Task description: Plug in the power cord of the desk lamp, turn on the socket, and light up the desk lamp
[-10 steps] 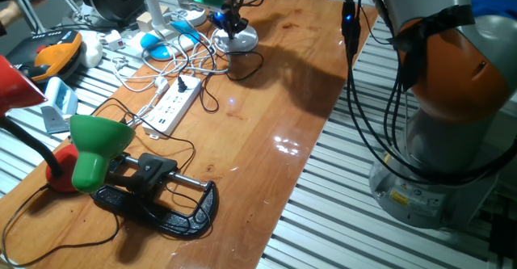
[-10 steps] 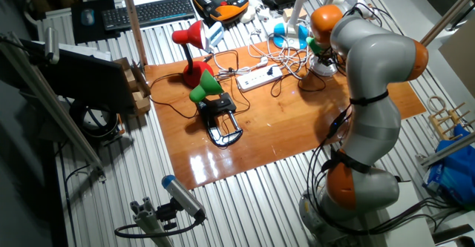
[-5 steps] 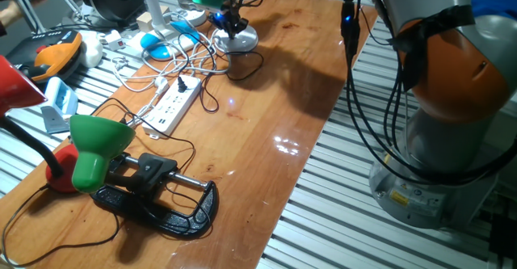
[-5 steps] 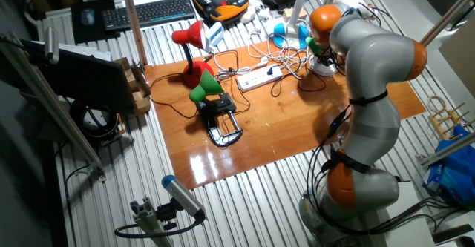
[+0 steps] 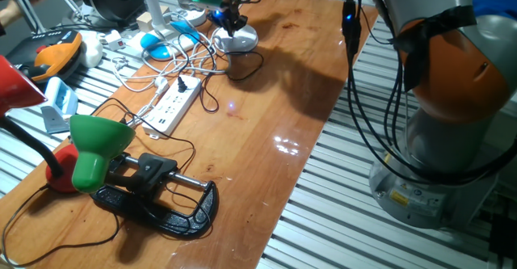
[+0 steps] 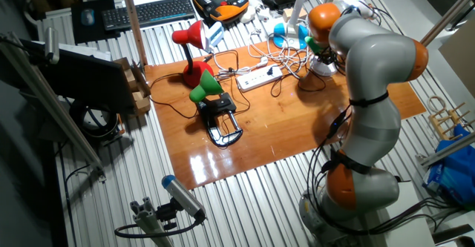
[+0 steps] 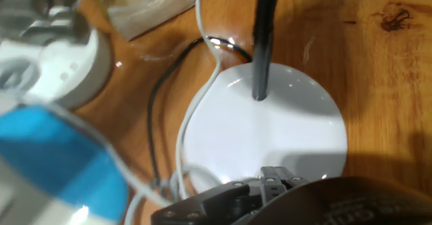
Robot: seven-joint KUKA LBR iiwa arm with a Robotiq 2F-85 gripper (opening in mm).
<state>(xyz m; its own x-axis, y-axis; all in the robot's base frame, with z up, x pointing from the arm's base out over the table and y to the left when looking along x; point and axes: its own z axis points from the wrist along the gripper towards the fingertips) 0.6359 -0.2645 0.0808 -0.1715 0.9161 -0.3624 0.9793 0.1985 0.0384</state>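
Observation:
The desk lamp's flat round white base (image 5: 237, 37) stands at the far end of the wooden table, with its thin dark stem (image 7: 263, 36) rising from it. It also shows in the hand view (image 7: 270, 127) and in the other fixed view (image 6: 321, 67). My gripper (image 5: 233, 18) hangs just above the base, fingers together and empty; the dark fingertips (image 7: 273, 179) are over the base's near rim. The thin black power cord (image 5: 242, 69) loops from the base toward the white socket strip (image 5: 174, 105), where a small black plug (image 5: 185, 82) sits at its far end.
A green-shaded clamp lamp (image 5: 97, 148) with a black clamp (image 5: 161, 200) and a red-shaded lamp (image 5: 16, 83) stand at the near left. White cables and blue objects (image 5: 157, 43) crowd the area left of the lamp base. A round white device (image 7: 67, 56) lies beside it.
My gripper has risen slightly above the lamp base. The lamp, the cord and the strip have not moved.

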